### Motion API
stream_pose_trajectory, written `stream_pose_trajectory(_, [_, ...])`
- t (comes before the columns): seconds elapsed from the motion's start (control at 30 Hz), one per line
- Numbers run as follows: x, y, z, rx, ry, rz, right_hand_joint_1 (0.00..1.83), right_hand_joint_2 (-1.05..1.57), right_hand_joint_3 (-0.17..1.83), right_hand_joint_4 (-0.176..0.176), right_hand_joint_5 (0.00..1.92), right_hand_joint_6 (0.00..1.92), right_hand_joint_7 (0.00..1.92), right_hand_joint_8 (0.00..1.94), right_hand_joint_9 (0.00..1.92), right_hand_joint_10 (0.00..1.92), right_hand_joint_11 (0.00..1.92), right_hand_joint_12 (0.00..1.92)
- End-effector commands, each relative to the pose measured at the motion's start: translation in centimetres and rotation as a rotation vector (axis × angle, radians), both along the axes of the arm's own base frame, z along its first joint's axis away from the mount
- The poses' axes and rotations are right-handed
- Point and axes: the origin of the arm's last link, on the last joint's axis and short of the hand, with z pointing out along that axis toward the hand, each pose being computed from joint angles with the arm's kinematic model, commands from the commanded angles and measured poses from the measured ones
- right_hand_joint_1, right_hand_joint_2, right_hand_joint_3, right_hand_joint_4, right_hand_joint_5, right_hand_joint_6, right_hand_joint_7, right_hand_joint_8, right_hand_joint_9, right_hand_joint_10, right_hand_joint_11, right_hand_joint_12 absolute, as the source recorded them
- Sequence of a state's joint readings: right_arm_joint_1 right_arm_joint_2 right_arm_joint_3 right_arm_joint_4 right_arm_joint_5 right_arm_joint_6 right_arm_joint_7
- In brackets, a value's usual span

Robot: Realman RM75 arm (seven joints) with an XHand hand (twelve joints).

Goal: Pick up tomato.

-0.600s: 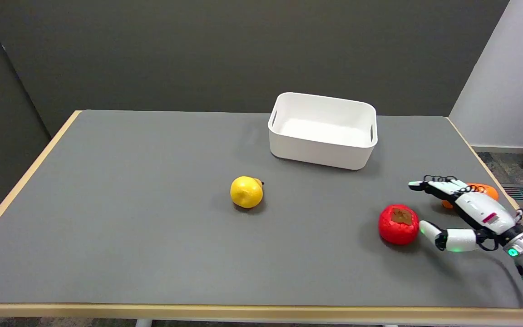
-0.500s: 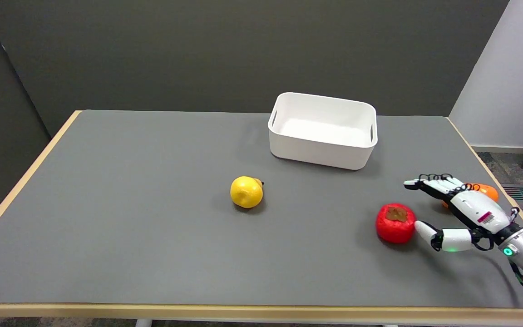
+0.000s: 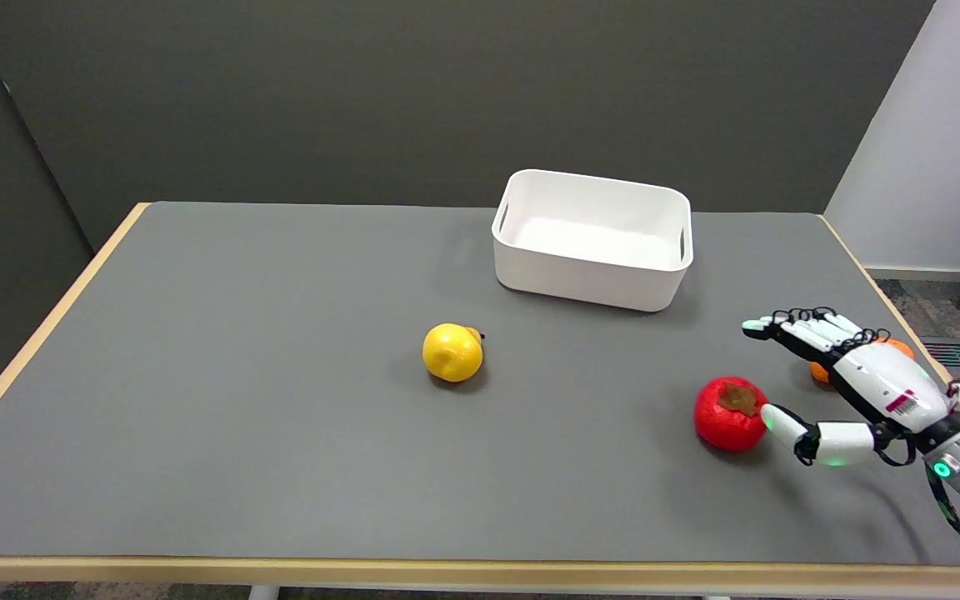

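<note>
The tomato (image 3: pixel 728 413) is red and round with a brown calyx on top; it rests on the grey table (image 3: pixel 280 433) toward the right. My right hand (image 3: pixel 851 383) is just to its right, fingers spread and stretched out above and behind the tomato. The thumb's tip touches the tomato's right side. Nothing is held in the hand.
A white bin (image 3: pixel 592 237) stands at the back, behind the tomato. A yellow fruit (image 3: pixel 452 352) lies mid-table. An orange object (image 3: pixel 872 358) sits partly hidden behind my hand, near the table's right edge (image 3: pixel 888 292).
My hand has risen slightly and its fingers have lifted. The tomato has tilted and rocked a little under the thumb's touch, staying in nearly the same spot.
</note>
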State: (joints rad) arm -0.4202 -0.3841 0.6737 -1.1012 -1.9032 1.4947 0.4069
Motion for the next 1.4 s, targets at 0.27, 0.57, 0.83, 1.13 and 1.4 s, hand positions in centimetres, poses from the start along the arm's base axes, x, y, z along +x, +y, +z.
stream_pose_trajectory(0.27, [-0.6,3.8,-2.8,0.046,-0.191,-0.023,0.29,0.61,0.97,0.125,0.2,0.46,0.28,0.33,0.26,0.65,0.13,1.18])
stream_pose_trajectory(0.57, [-0.5,-0.3,-4.1,0.144,-0.166,-0.06,0.3,0.61,0.97,0.126,0.2,0.45,0.27,0.33,0.26,0.65,0.13,1.18])
stream_pose_trajectory(0.83, [-1.7,-2.9,-5.0,0.166,-0.136,-0.111,0.3,0.62,0.97,0.124,0.18,0.43,0.25,0.31,0.25,0.62,0.11,1.15])
stream_pose_trajectory(1.13, [-2.3,-4.9,-4.3,0.146,-0.099,-0.141,0.3,0.62,0.98,0.126,0.17,0.42,0.22,0.3,0.22,0.59,0.08,1.1])
stream_pose_trajectory(1.4, [-2.3,-5.2,-3.4,0.132,-0.065,-0.141,0.29,0.62,0.98,0.128,0.17,0.42,0.21,0.29,0.22,0.59,0.08,1.09])
